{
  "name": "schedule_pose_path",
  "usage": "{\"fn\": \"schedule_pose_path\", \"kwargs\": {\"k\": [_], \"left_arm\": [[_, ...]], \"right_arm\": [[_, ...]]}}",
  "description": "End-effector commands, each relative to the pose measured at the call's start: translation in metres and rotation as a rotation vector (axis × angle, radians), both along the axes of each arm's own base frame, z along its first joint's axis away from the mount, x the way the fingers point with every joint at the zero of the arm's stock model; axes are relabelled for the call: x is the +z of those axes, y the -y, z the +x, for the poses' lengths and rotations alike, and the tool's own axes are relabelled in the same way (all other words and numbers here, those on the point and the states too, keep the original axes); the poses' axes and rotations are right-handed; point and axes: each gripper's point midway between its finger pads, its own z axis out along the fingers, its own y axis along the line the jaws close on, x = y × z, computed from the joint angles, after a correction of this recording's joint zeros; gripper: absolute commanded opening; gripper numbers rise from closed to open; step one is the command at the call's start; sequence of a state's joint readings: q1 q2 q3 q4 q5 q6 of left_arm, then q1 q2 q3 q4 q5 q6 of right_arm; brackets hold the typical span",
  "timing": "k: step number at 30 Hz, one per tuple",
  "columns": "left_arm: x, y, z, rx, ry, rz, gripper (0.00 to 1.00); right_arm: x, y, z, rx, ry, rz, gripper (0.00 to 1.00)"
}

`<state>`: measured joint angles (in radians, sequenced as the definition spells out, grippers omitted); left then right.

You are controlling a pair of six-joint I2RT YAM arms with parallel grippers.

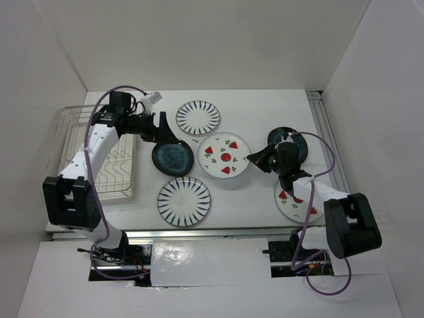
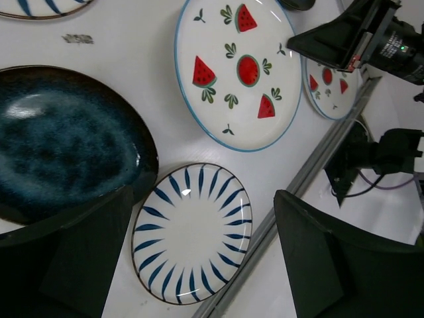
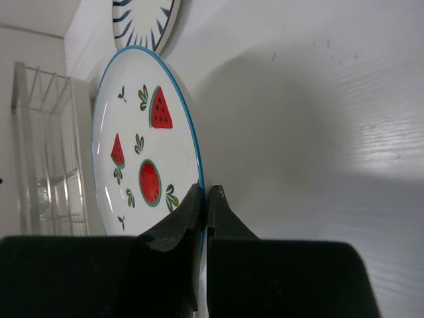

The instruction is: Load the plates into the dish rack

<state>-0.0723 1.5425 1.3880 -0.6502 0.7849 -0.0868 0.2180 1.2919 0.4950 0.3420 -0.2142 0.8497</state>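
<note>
Five plates lie flat on the white table (image 1: 265,109) and a sixth is held up off it, all outside the dish rack (image 1: 116,173), which sits at the table's 9 o'clock edge in the overhead view with only its wire tines showing inside.

Taking the centre watermelon plate (image 1: 225,149) as the dial:
- the far striped plate (image 1: 197,117) is at 11 o'clock
- the left blue plate (image 1: 173,159) is just beside it at 9 o'clock
- the near striped plate (image 1: 183,201) is at 7 o'clock
- the right blue plate (image 1: 278,137) is at 2 o'clock, partly hidden under my right arm
- the near watermelon plate (image 1: 295,207) is at 4 o'clock, also partly under that arm

My right gripper (image 1: 252,159) is clenched on the centre watermelon plate, the two fingertips pinched together over the blue-lined rim at its 3 o'clock edge. My right wrist camera shows the rim running straight into the slot between them. The plate has left the table.

My left gripper (image 1: 163,138) is released, with the jaws spread wide and nothing between them. It hovers at the 11 o'clock edge of the left blue plate. In my left wrist camera one finger (image 2: 86,252) overlaps that plate's rim, while the other stands well apart past the near striped plate.
</note>
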Motion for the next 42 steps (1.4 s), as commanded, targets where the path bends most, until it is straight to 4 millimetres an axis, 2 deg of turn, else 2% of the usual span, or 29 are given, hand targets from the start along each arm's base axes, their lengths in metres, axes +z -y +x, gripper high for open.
{"fn": "schedule_pose_path", "kwargs": {"k": [1, 6, 9, 12, 16, 18, 22, 26, 27, 29, 30, 31, 32, 35, 40, 42], "left_arm": [[0.02, 0.021, -0.006, -0.089, -0.016, -0.119, 1.0], [0.003, 0.033, -0.004, -0.112, -0.048, -0.099, 1.0], [-0.011, 0.033, 0.0, -0.093, -0.083, -0.097, 1.0], [-0.013, 0.033, 0.002, -0.087, -0.091, -0.101, 1.0], [-0.021, 0.033, 0.008, -0.053, -0.11, -0.099, 1.0], [-0.03, 0.032, 0.004, -0.041, -0.13, -0.095, 1.0], [-0.036, 0.031, -0.002, -0.011, -0.14, -0.102, 0.99], [-0.027, 0.027, -0.007, 0.017, -0.102, -0.095, 0.83], [-0.026, 0.028, -0.008, 0.023, -0.102, -0.101, 0.71], [-0.022, 0.023, -0.007, 0.054, -0.097, -0.108, 0.58], [-0.017, 0.023, -0.008, 0.053, -0.084, -0.11, 0.51], [-0.018, 0.022, -0.007, 0.062, -0.082, -0.102, 0.39], [-0.015, 0.022, -0.008, 0.067, -0.08, -0.107, 0.31], [-0.017, 0.015, -0.007, 0.088, -0.096, -0.117, 0.0], [0.006, 0.004, -0.008, 0.087, -0.067, -0.181, 0.0], [0.021, -0.01, -0.005, 0.124, -0.031, -0.196, 0.0]], "right_arm": [[0.087, -0.023, 0.011, 0.058, 0.245, 0.225, 0.0], [0.111, -0.037, 0.011, 0.094, 0.302, 0.261, 0.0], [0.126, -0.053, 0.01, 0.138, 0.334, 0.276, 0.0], [0.134, -0.066, 0.011, 0.163, 0.352, 0.285, 0.0], [0.148, -0.095, 0.008, 0.217, 0.385, 0.318, 0.0], [0.154, -0.104, 0.01, 0.227, 0.395, 0.335, 0.0], [0.165, -0.118, 0.008, 0.239, 0.419, 0.36, 0.0], [0.172, -0.131, 0.007, 0.252, 0.434, 0.372, 0.0], [0.172, -0.131, 0.012, 0.241, 0.436, 0.371, 0.0], [0.17, -0.135, 0.011, 0.25, 0.433, 0.372, 0.0], [0.175, -0.139, 0.009, 0.26, 0.441, 0.378, 0.0], [0.177, -0.139, 0.009, 0.26, 0.449, 0.382, 0.0], [0.173, -0.14, 0.01, 0.26, 0.441, 0.379, 0.0], [0.179, -0.143, 0.011, 0.262, 0.454, 0.371, 0.0], [0.165, -0.147, 0.009, 0.277, 0.424, 0.313, 0.0], [0.162, -0.148, 0.011, 0.295, 0.424, 0.265, 0.11]]}}
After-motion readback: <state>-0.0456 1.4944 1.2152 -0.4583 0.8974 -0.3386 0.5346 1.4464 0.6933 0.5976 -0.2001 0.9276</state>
